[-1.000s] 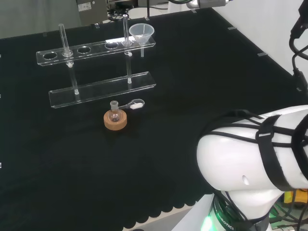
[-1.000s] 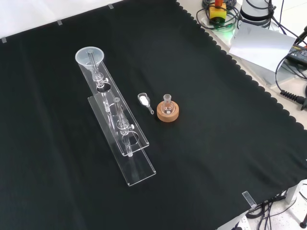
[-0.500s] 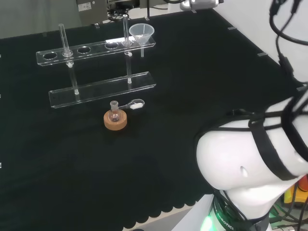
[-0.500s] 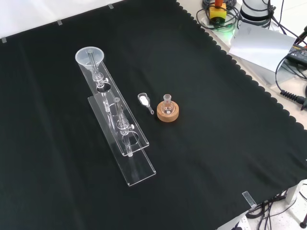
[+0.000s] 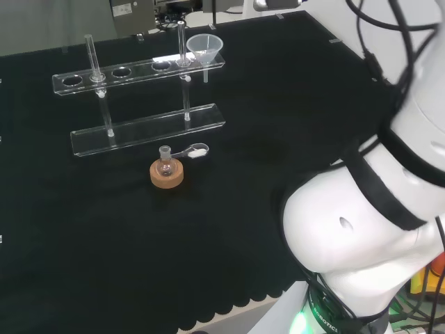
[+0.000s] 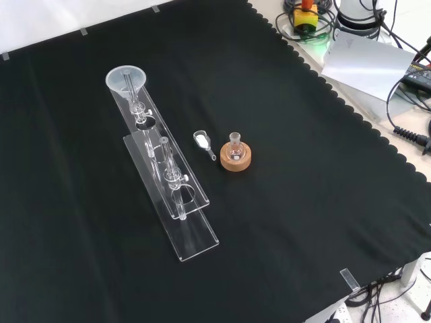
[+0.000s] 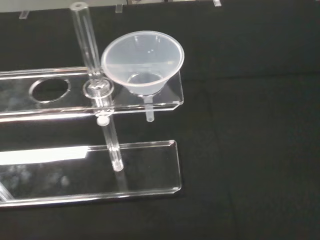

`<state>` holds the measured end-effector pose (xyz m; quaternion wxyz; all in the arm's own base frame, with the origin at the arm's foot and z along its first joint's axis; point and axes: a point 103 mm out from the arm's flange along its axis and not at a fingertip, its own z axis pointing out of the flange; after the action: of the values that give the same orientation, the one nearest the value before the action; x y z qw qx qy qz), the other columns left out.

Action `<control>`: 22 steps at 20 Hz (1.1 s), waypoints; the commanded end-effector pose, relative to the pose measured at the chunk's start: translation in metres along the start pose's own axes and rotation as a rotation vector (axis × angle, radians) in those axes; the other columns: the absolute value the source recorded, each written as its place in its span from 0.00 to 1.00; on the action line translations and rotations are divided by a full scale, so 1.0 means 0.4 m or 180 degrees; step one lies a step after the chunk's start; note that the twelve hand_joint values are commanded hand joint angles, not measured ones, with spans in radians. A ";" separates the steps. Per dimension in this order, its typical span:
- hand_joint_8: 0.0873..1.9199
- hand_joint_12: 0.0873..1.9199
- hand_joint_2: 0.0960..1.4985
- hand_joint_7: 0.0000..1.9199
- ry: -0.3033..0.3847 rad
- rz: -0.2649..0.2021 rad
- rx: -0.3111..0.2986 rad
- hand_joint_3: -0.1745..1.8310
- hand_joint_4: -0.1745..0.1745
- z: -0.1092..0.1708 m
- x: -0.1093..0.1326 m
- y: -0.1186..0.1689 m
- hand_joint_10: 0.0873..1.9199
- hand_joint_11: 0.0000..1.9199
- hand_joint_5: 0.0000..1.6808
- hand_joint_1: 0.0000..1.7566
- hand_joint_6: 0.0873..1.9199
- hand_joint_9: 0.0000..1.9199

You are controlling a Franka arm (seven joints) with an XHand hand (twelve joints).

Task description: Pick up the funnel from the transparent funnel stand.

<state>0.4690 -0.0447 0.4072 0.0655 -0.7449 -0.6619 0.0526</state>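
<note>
- Clear plastic is what the funnel [image 5: 204, 47] is made of; in the head view it is seated in the end hole at the right of the transparent funnel stand [image 5: 139, 69], so that its stem hangs free below the upper bar. A small flask [image 5: 165, 164] is kept upright by a cork ring [image 5: 167, 174], with a small scoop [image 5: 195, 150] laid just beside it on the black surface [image 5: 278, 104].
- In the front view the funnel [image 6: 126, 79] is seen at the far end of the stand [image 6: 161, 168], well apart from the flask [image 6: 234, 149], which leaves room for an approach from above.
- In the wrist view the funnel [image 7: 143, 61] is seen resting by its cone in the stand [image 7: 60, 92], close to an upright glass post [image 7: 90, 60]. The funnel is not yet grasped; whether the robot hand is spread or closed cannot be told.
</note>
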 end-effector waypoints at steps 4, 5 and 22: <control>0.24 0.73 0.75 0.01 -0.0014 -0.0153 0.0212 0.22 0.45 0.098 -0.052 0.218 0.33 0.00 0.12 0.10 0.00 0.09; 0.24 0.74 0.74 0.01 -0.0020 -0.0169 0.0216 0.22 0.45 0.107 -0.051 0.225 0.33 0.00 0.12 0.10 0.00 0.09; 0.27 0.74 0.60 0.00 -0.0322 -0.0453 0.0550 0.20 0.48 0.189 0.029 0.275 0.35 0.04 0.11 0.28 0.00 0.14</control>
<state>0.5612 -0.0547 0.3208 0.1011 -0.6976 -0.6998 0.1160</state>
